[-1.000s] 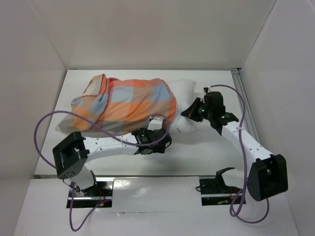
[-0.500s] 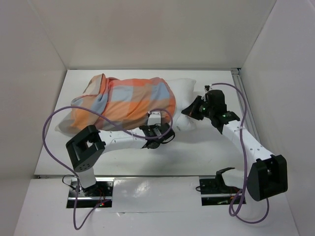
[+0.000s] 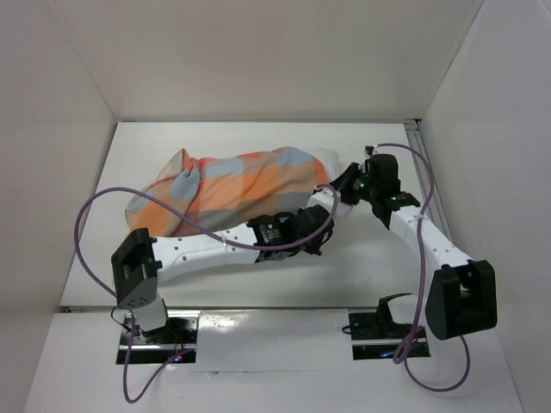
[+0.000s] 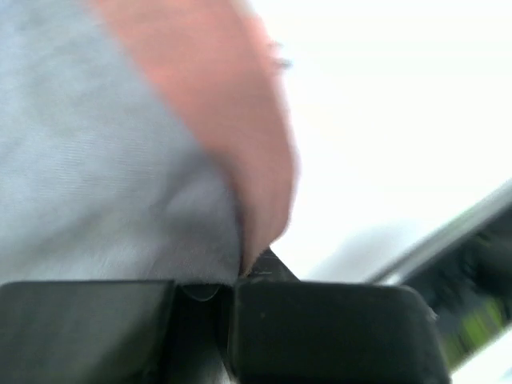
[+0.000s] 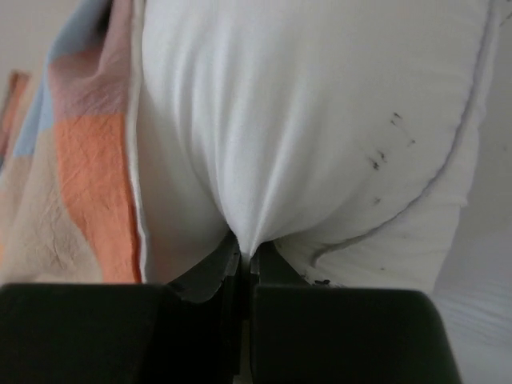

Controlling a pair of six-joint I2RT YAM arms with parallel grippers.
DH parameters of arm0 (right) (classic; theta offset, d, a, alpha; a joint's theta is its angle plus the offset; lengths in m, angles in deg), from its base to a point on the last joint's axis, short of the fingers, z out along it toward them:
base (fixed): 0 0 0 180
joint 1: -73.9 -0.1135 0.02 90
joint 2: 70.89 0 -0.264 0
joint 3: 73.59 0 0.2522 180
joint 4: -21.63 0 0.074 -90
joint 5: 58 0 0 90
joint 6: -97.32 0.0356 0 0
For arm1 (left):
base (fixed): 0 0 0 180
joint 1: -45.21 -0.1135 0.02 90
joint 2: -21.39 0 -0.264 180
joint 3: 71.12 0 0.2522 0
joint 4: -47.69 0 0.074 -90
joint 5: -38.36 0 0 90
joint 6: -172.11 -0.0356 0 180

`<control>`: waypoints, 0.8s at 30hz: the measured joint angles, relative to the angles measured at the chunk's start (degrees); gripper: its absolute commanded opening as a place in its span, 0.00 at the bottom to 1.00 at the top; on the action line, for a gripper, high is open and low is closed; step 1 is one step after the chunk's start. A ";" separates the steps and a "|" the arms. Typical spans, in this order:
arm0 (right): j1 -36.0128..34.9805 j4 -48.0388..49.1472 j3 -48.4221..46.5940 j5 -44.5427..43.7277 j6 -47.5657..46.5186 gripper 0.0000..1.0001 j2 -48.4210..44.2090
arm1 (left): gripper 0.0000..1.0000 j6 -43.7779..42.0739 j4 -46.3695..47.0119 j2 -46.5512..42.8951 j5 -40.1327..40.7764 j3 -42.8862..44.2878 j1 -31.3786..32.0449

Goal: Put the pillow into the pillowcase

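Observation:
The checked orange, blue-grey and tan pillowcase (image 3: pixel 232 185) lies across the table and covers most of the white pillow (image 3: pixel 326 161), which shows only at its right end. My left gripper (image 3: pixel 323 215) is at the case's near right edge and is shut on the pillowcase. In the left wrist view the fabric (image 4: pixel 160 160) is pinched between the closed jaws (image 4: pixel 240 276). My right gripper (image 3: pixel 346 182) is at the pillow's bare right end, shut on a fold of the pillow (image 5: pixel 304 120) at the jaw tips (image 5: pixel 245 254). The pillowcase rim (image 5: pixel 88 176) hangs to the left of that fold.
White walls close in the table (image 3: pixel 258 133) at the back and on both sides. A metal rail (image 3: pixel 424 163) runs along the right edge. Purple cables (image 3: pixel 95 211) loop above the left arm and beside the right arm.
My left gripper went from open to shut on the pillowcase edge and moved right, drawing the case further over the pillow. The right gripper shifted slightly towards the back, still holding the pillow.

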 measured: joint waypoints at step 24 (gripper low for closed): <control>0.17 -17.64 -6.27 -4.02 -0.09 0.00 -13.86 | 0.00 -6.49 -32.22 6.45 -25.27 54.05 -17.84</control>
